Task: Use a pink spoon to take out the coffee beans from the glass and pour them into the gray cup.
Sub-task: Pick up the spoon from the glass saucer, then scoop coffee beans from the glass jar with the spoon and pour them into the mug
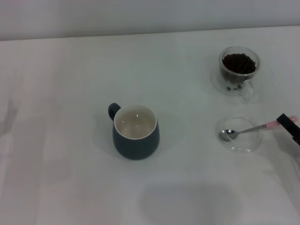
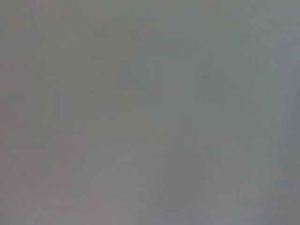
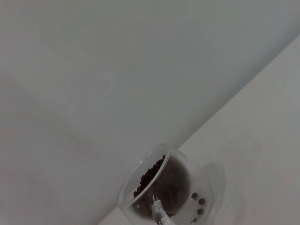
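The gray cup point(image 1: 135, 132) stands in the middle of the table, its white inside bare and its handle turned to the back left. At the back right is the glass point(image 1: 239, 67) point(image 3: 161, 185), holding a heap of coffee beans point(image 1: 239, 63) point(image 3: 151, 175). The pink spoon point(image 1: 253, 128) lies across a shallow clear dish point(image 1: 239, 134), metal bowl inside it, pink handle pointing right. My right gripper point(image 1: 289, 125) reaches in from the right edge, right at the tip of the spoon's handle. My left gripper is out of view.
The glass rests on a clear saucer point(image 1: 220, 86) with a few loose beans point(image 3: 199, 202) on it. The white table point(image 1: 70, 93) ends at a pale wall behind. The left wrist view shows only a blank grey surface.
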